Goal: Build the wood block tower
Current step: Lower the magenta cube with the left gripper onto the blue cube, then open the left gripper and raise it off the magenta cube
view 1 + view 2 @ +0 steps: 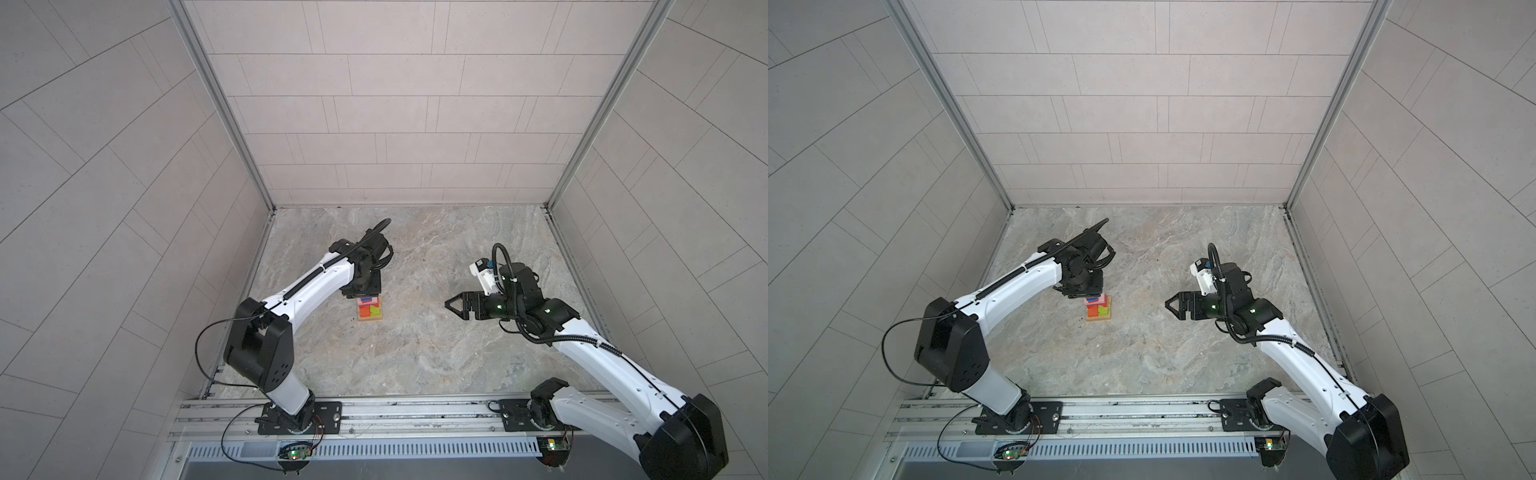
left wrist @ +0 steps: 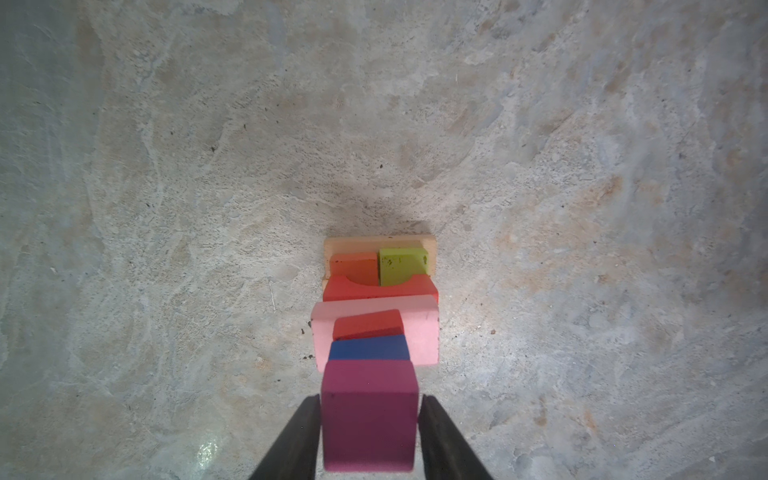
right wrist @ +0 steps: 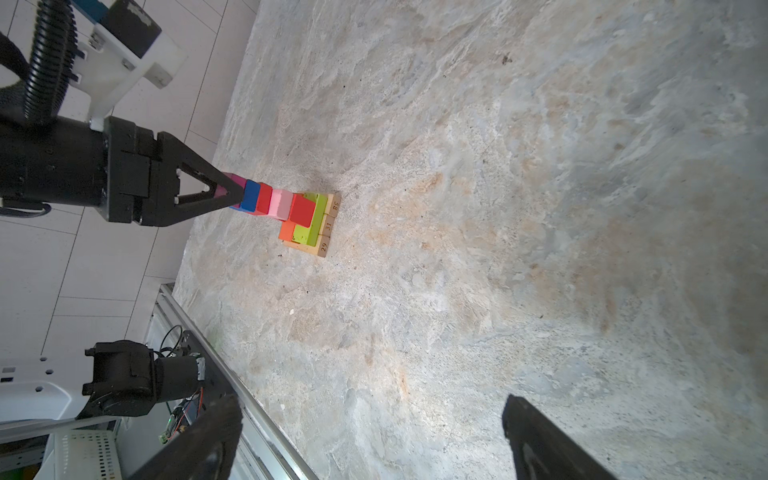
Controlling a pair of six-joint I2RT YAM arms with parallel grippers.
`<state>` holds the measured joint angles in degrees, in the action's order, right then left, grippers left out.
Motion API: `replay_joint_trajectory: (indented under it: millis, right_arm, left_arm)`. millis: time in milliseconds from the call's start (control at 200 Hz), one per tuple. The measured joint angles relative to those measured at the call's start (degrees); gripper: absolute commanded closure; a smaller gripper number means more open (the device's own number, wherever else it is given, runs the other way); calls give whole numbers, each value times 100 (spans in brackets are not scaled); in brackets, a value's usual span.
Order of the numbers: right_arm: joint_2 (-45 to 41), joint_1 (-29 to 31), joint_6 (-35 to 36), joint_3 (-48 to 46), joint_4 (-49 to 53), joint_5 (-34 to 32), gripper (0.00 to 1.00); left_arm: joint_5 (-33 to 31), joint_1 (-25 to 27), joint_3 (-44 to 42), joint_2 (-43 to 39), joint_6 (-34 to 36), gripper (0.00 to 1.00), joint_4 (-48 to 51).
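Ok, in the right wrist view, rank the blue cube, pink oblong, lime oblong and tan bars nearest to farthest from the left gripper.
1. blue cube, near the top, right by the left gripper.
2. pink oblong, mid-stack.
3. lime oblong, low, on the bars.
4. tan bars, at the very bottom.

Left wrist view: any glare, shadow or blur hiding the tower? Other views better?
Left wrist view: the magenta cube looms large, a shadow lies beyond the tan bars, a glare spot on the table sits clear of the tower. Right wrist view: tower sharp, right pincer blurred. In both top views the tower is tiny, wall lines straight.
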<state>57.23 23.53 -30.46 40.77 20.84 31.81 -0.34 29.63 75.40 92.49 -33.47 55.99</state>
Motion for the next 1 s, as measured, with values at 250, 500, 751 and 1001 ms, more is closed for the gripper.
replay_joint_trajectory:
  millis: [250, 500, 751, 1001]
  right_arm:
    - [0, 0, 0, 0, -2, 2, 1]
    - [0, 0, 20, 0, 0, 2, 1]
    - [0, 0, 28, 0, 2, 2, 1]
    - [17, 0, 48, 0, 17, 4, 1]
  left_arm:
    - [37, 0, 2, -2, 9, 48, 35]
    - [155, 0, 2, -2, 4, 47, 42]
    - [260, 0, 2, -2, 4, 47, 39]
    - [293, 0, 2, -2, 4, 47, 42]
